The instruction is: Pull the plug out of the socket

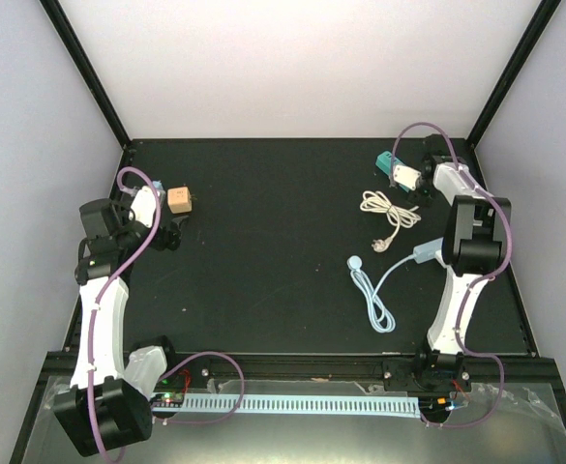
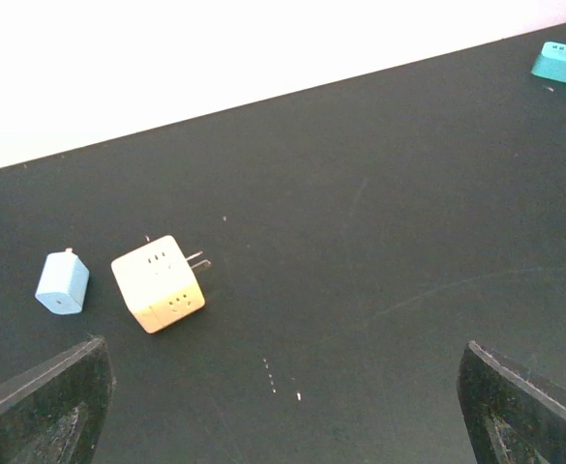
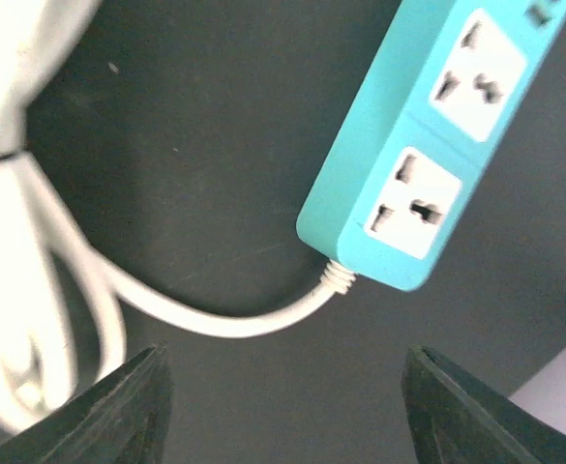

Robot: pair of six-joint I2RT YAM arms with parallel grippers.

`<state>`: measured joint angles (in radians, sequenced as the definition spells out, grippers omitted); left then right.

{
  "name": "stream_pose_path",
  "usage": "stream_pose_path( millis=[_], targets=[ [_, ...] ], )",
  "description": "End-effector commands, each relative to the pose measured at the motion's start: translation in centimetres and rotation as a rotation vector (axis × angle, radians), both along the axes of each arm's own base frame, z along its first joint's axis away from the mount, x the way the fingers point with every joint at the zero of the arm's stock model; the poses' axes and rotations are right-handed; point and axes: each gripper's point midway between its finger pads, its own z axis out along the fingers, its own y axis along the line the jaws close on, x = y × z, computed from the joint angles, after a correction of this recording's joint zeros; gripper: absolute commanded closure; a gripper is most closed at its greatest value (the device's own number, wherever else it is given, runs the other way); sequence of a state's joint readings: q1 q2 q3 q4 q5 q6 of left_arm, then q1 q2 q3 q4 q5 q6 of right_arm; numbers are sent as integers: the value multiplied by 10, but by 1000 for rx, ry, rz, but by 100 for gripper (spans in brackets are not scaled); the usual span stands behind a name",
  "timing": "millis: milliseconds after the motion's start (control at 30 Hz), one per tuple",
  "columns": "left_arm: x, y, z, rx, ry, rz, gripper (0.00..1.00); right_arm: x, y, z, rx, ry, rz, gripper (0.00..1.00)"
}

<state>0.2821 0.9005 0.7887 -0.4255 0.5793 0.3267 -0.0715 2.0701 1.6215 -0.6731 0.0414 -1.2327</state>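
A teal power strip [image 3: 428, 145] lies at the back right [image 1: 389, 164]. The two sockets I see in the right wrist view hold no plug. Its white cord [image 3: 215, 319] leaves the strip's end and runs to a coil [image 1: 389, 208]. My right gripper [image 3: 287, 416] is open just over the strip's cord end [image 1: 405, 181], touching nothing. A cream cube socket adapter [image 2: 157, 282] with bare prongs lies at the back left [image 1: 179, 199], apart from a small light-blue plug block [image 2: 62, 282]. My left gripper [image 2: 287, 406] is open and empty beside the cube [image 1: 171, 235].
A light-blue cable [image 1: 372, 290] with a flat plug [image 1: 428, 253] lies to the left of the right arm. The white cord's loose plug [image 1: 379, 244] lies near it. Black frame posts and walls close the table's back and sides.
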Motion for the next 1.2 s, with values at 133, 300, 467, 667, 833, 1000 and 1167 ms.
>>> stream_pose_path(
  millis=[133, 300, 467, 667, 833, 1000, 1167],
  targets=[
    [-1, 1, 16, 14, -52, -1, 1, -74, 49, 45, 169, 102, 190, 30],
    [-3, -4, 16, 4, -50, -30, 1, -137, 73, 48, 201, 189, 348, 30],
    [-5, -8, 15, -10, -53, -47, 1, -185, 81, 29, 154, 237, 449, 33],
    [-5, -10, 13, -20, -52, -58, 1, -208, 86, -2, 77, 248, 499, 37],
    [-6, -12, 14, -25, -53, -67, 1, -215, 99, -15, 79, 283, 506, 40],
    [-7, -12, 14, -22, -56, -67, 1, -222, 114, -24, 90, 304, 526, 52],
    [-7, -12, 14, -20, -58, -66, 1, -235, 127, -35, 88, 328, 555, 71]
  ],
)
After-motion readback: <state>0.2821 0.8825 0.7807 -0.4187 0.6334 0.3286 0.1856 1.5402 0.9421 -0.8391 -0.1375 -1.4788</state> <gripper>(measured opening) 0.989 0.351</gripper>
